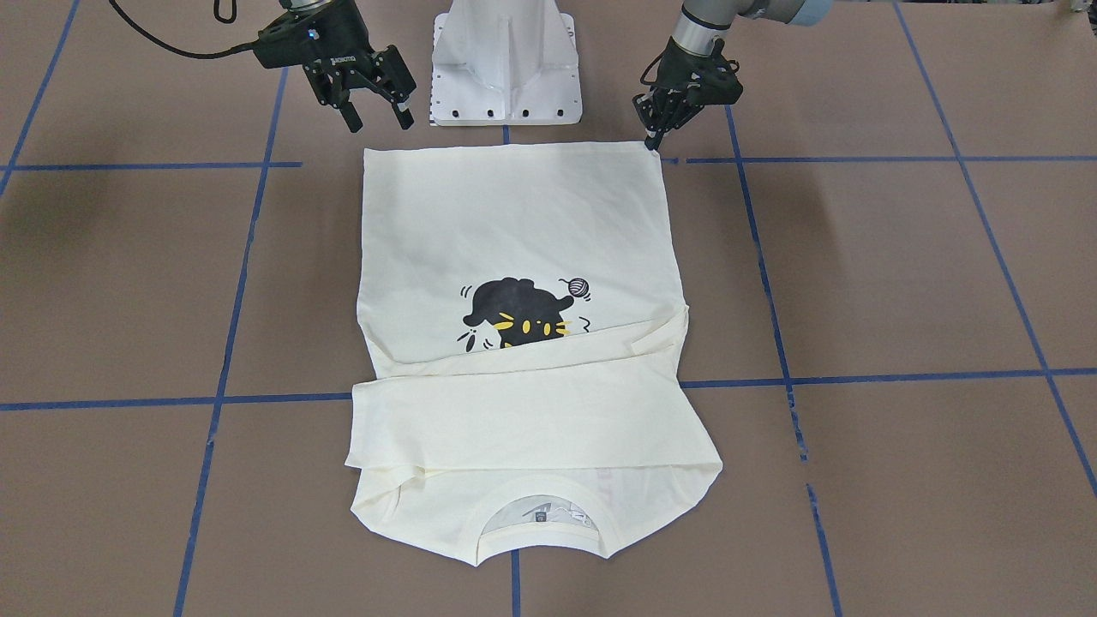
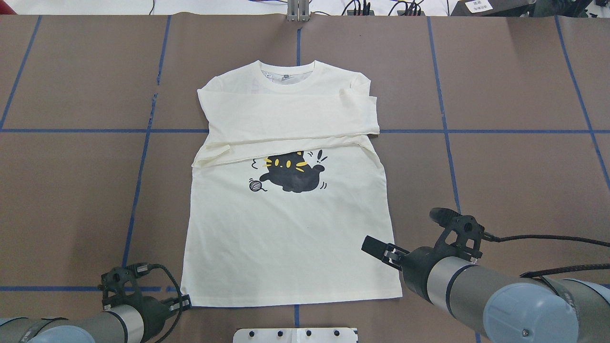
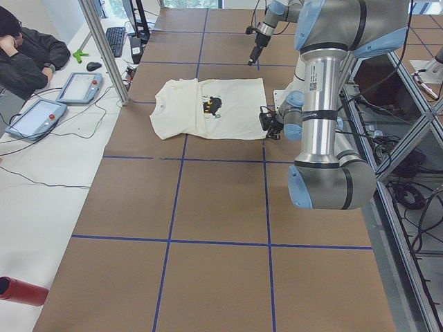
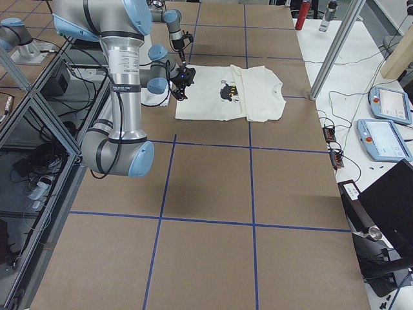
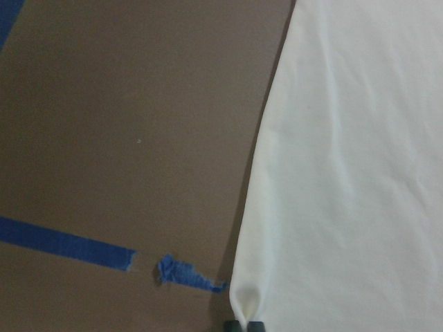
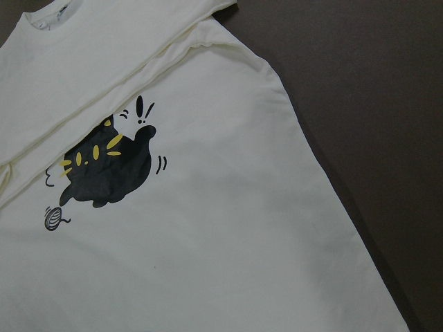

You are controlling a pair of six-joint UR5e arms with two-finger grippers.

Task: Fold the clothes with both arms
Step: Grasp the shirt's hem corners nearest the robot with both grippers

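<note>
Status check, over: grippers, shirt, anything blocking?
Left gripper, jaws shut on T-shirt hem corner. Right gripper, jaws open, raised near the other hem corner. Sleeves folded across chest. Nothing seen in the way.

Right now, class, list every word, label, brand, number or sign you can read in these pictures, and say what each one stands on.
"ROBOTIQ" (small, probable): white lettering on the right gripper.
"!": beside the cat print on the T-shirt.
Neck label: too small to read.
Sticker on the left arm: too blurred to read.
Paper label beyond the table: unreadable.
</note>
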